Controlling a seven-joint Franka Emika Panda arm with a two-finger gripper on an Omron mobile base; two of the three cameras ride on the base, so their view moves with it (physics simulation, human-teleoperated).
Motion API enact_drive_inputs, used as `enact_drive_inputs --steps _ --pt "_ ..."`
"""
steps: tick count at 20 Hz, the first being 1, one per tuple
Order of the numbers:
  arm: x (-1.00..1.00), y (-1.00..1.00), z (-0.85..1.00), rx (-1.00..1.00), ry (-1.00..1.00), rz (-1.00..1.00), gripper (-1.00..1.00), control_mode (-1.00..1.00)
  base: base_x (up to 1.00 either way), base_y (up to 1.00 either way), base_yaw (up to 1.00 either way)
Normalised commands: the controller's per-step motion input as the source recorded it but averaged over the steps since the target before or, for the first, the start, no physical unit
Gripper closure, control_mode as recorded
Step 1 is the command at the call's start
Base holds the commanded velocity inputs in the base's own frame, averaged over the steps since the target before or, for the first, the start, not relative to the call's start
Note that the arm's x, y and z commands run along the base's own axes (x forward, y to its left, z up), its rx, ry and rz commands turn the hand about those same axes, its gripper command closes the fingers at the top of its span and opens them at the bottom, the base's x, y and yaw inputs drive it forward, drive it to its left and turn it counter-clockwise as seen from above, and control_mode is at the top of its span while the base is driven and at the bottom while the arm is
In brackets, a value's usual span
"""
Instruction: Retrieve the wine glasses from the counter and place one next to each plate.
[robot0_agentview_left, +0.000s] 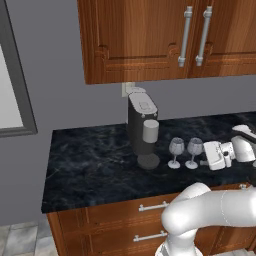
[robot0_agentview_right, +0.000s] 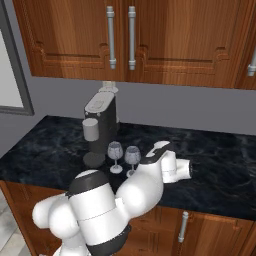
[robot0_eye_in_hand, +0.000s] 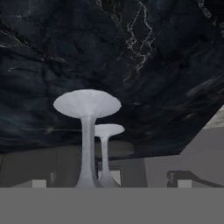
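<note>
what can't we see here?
- Gripper fingertips: left base view, too small; right base view, behind the arm's own wrist.
- Nearer wine glass bowl: hand view, cut off at the bottom.
- Coffee machine base: right base view, partly behind the glasses.

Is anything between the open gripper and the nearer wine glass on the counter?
No. In the left base view, only bare black counter separates the gripper from the nearer wine glass.

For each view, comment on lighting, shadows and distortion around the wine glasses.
Left base view: even light, wine glasses without clear shadows. Right base view: counter shows faint sheen, no glare. Hand view: rolled, the glasses appearing upside down, feet uppermost.
</note>
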Motion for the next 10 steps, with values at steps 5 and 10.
enact_drive_inputs --steps 5,10 --pt "0.00 0.03 0.00 0.04 0.09 0.00 -1.00 -1.00 0.00 0.00 0.00" --pt "0.00 0.21 -0.10 0.00 0.01 0.00 -1.00 -1.00 0.00 0.00 0.00"
